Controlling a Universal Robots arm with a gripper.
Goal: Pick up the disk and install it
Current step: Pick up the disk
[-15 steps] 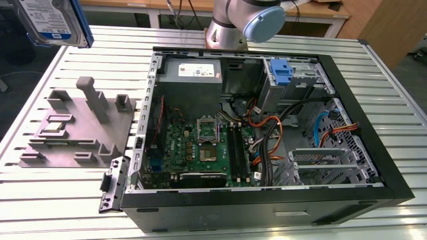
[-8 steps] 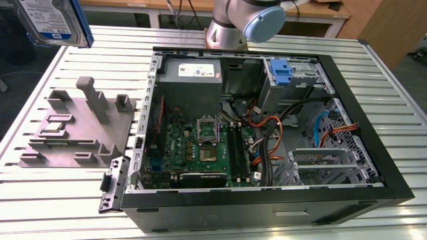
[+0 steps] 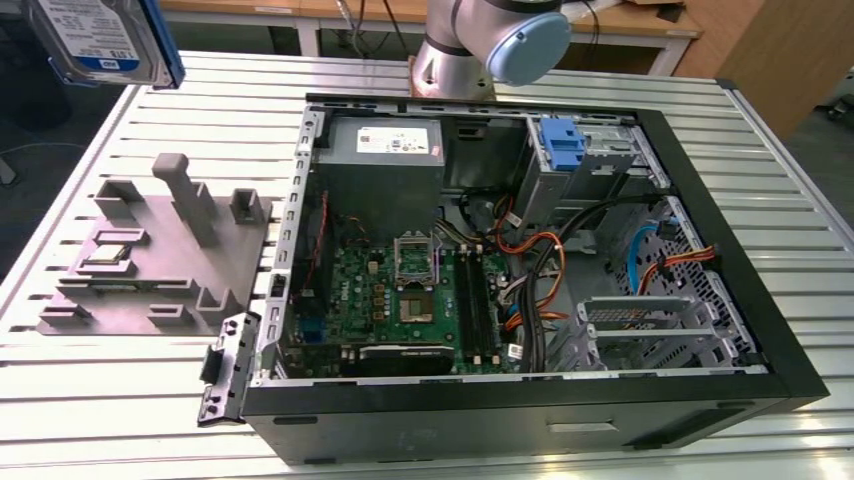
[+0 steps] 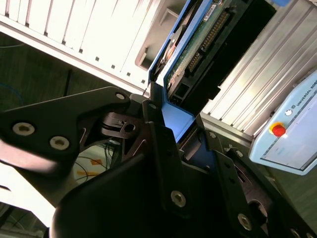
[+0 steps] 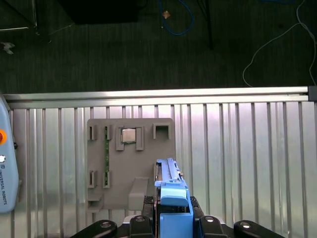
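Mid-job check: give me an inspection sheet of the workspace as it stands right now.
Surface: slatted metal table carrying an open computer case and a grey fixture plate.
Job's things: disk held in the air, clear of the table; not in the case.
Clutter: teach pendant lying on the table.
End effector: shut on the disk's blue side rails, over the fixture plate's edge in the first wrist view.
Cables: orange, red and black wiring inside the case; blue cable on the floor.
Surroundings: dark floor; wooden furniture behind the table.
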